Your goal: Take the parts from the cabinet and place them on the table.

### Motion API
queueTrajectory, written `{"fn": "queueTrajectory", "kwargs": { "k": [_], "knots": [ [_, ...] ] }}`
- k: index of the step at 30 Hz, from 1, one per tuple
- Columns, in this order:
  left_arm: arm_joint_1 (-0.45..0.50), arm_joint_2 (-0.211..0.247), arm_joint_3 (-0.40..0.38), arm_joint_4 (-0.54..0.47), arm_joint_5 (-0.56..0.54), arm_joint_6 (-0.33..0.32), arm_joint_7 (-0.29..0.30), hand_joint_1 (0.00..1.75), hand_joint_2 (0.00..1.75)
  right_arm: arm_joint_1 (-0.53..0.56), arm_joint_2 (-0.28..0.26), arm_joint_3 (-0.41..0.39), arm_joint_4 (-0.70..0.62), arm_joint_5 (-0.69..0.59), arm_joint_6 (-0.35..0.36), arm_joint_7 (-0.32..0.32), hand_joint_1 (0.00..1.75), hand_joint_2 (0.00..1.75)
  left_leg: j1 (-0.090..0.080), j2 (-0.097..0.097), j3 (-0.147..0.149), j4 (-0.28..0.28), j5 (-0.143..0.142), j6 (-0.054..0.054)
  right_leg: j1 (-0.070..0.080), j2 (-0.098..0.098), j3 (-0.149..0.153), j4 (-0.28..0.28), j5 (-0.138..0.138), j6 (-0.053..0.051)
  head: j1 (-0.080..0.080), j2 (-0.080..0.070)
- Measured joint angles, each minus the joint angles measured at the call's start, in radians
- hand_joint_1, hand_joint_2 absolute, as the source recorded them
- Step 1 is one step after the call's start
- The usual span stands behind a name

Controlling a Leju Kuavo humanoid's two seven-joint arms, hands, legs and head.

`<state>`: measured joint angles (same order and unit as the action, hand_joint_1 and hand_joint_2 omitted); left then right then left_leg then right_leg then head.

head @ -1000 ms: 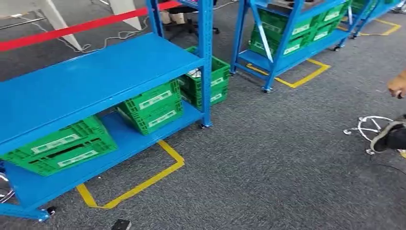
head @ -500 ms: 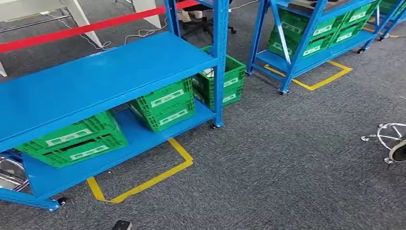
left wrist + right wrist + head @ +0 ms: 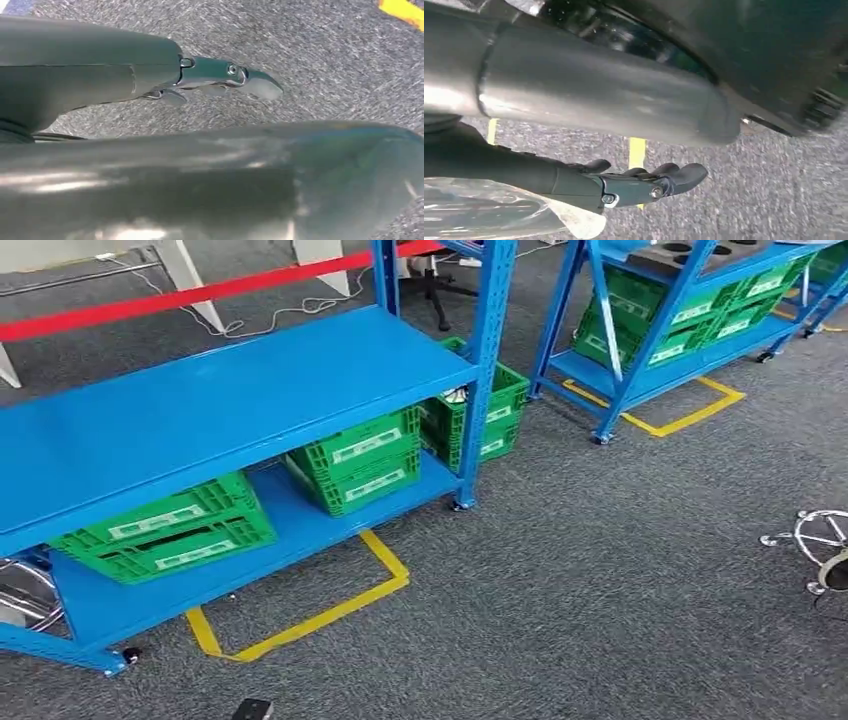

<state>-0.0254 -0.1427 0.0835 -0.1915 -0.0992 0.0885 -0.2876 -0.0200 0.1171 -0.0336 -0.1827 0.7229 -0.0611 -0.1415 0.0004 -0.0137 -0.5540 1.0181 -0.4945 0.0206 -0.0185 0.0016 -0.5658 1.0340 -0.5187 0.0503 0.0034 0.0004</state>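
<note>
Blue shelf rack [image 3: 240, 390] stands on grey carpeted floor [image 3: 600, 580], green crates on its lower shelf.

Four green crates sit on the bottom shelf in stacks of two: one at the left [image 3: 165, 530] and one toward the right. Yellow tape [image 3: 310, 615] marks the carpet by the rack. A second blue rack [image 3: 650, 330] behind also carries green crates [image 3: 690, 305], with yellow tape on the floor beside it.
</note>
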Motion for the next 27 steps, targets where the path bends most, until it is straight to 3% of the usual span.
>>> {"fn": "queueTrajectory", "kwargs": {
  "k": [1, 4, 6, 9, 10, 11, 12, 14, 15, 16, 18, 20, 26, 27],
  "knots": [
    [-0.001, 0.0, 0.0, 0.0, 0.0, 0.0, 0.0, 0.0, 0.0, -0.001, 0.0, 0.0, 0.0, 0.0, 0.0, 0.0, 0.0, 0.0, -0.004, -0.001, -0.004, 0.009, -0.004, -0.006, 0.001, 0.002, 0.015, -0.013, 0.0, -0.008, -0.001, 0.0],
    [0.0, 0.0, 0.0, 0.0, 0.0, 0.0, 0.0, 0.0, 0.0, 0.001, -0.001, 0.0, 0.0, 0.0, 0.0, 0.0, 0.0, 0.0, 0.0, -0.001, -0.002, 0.001, 0.002, -0.018, 0.006, 0.001, 0.01, -0.013, 0.003, -0.025, -0.002, 0.0],
    [-0.001, 0.0, 0.0, 0.0, 0.0, 0.0, 0.0, 0.0, 0.0, 0.001, -0.001, -0.001, 0.0, 0.0, 0.0, 0.0, 0.0, 0.0, 0.001, 0.003, -0.012, 0.031, -0.026, -0.03, -0.002, -0.003, 0.013, -0.017, 0.006, -0.036, -0.008, 0.0],
    [-0.001, 0.0, 0.0, 0.0, 0.0, 0.0, 0.0, 0.0, 0.0, 0.001, -0.001, -0.001, 0.0, 0.0, 0.001, 0.0, 0.0, 0.0, 0.005, 0.004, -0.111, 0.25, -0.133, -0.041, -0.001, -0.008, 0.014, -0.017, 0.003, -0.045, -0.011, 0.0],
    [0.001, 0.0, 0.0, 0.0, 0.0, 0.0, 0.0, 0.0, 0.0, 0.002, -0.001, -0.001, 0.0, 0.0, 0.001, 0.0, 0.0, 0.0, 0.006, 0.005, -0.137, 0.302, -0.144, -0.043, -0.001, -0.009, 0.014, -0.017, 0.003, -0.045, -0.011, 0.0],
    [0.002, 0.0, 0.0, 0.0, 0.0, 0.001, 0.0, 0.0, 0.0, 0.002, -0.001, -0.001, 0.0, 0.0, 0.001, 0.0, 0.0, 0.0, 0.007, 0.005, -0.139, 0.305, -0.131, -0.043, -0.001, -0.009, 0.016, -0.017, 0.002, -0.045, -0.011, 0.0],
    [0.003, 0.0, 0.0, 0.0, -0.001, 0.001, 0.0, 0.0, 0.0, 0.002, -0.001, -0.001, 0.0, 0.0, 0.001, 0.0, 0.0, 0.0, 0.007, 0.005, -0.123, 0.266, -0.096, -0.041, -0.001, -0.008, 0.018, -0.017, 0.001, -0.045, -0.012, 0.0],
    [0.001, 0.0, 0.0, 0.0, -0.002, 0.002, 0.0, 0.0, 0.0, 0.001, -0.001, -0.001, 0.0, 0.001, 0.003, 0.0, 0.0, 0.0, 0.007, 0.006, -0.045, 0.097, 0.001, -0.032, -0.001, -0.008, 0.027, -0.017, -0.003, -0.042, -0.012, 0.0],
    [0.001, 0.0, 0.0, 0.0, -0.002, 0.003, 0.0, 0.0, 0.0, 0.001, -0.001, -0.001, 0.0, 0.002, 0.004, 0.0, 0.0, 0.0, 0.006, 0.009, -0.016, 0.031, 0.016, -0.026, -0.001, -0.008, 0.027, -0.018, -0.005, -0.04, -0.011, 0.0],
    [-0.001, 0.0, 0.0, 0.0, -0.002, 0.003, 0.0, 0.0, 0.0, 0.0, -0.001, -0.001, 0.0, 0.002, 0.004, 0.0, 0.0, 0.0, 0.0, 0.009, -0.009, 0.012, 0.004, -0.023, 0.005, -0.008, 0.025, -0.014, -0.008, -0.034, -0.011, 0.0],
    [-0.002, 0.001, 0.0, 0.0, -0.003, 0.003, 0.001, 0.0, 0.0, -0.001, -0.001, -0.001, 0.0, 0.002, 0.004, 0.002, 0.0, 0.0, -0.002, 0.008, -0.013, 0.011, 0.0, -0.016, 0.003, -0.01, 0.021, -0.017, -0.004, -0.024, -0.009, 0.0],
    [0.002, 0.001, 0.0, 0.0, -0.003, 0.003, 0.001, 0.0, 0.0, -0.002, -0.001, -0.001, 0.0, 0.002, 0.004, 0.003, 0.0, 0.0, 0.002, 0.008, -0.007, -0.003, 0.007, -0.002, 0.002, -0.01, 0.025, -0.022, -0.007, -0.009, -0.01, 0.0],
    [0.002, 0.001, 0.0, 0.0, -0.003, 0.003, 0.001, 0.0, 0.0, -0.002, -0.001, -0.001, 0.0, 0.002, 0.005, 0.003, 0.0, 0.0, 0.005, 0.009, -0.004, -0.007, 0.01, 0.003, 0.0, -0.008, 0.015, -0.015, -0.013, -0.007, -0.01, 0.0],
    [0.0, 0.0, 0.0, 0.0, -0.003, 0.003, 0.001, 0.0, 0.0, -0.003, -0.001, -0.001, 0.0, 0.002, 0.005, 0.003, 0.0, 0.0, 0.005, 0.009, -0.003, -0.009, 0.01, 0.008, 0.001, -0.006, 0.002, 0.018, -0.037, -0.006, -0.007, 0.0]
  ]
}}
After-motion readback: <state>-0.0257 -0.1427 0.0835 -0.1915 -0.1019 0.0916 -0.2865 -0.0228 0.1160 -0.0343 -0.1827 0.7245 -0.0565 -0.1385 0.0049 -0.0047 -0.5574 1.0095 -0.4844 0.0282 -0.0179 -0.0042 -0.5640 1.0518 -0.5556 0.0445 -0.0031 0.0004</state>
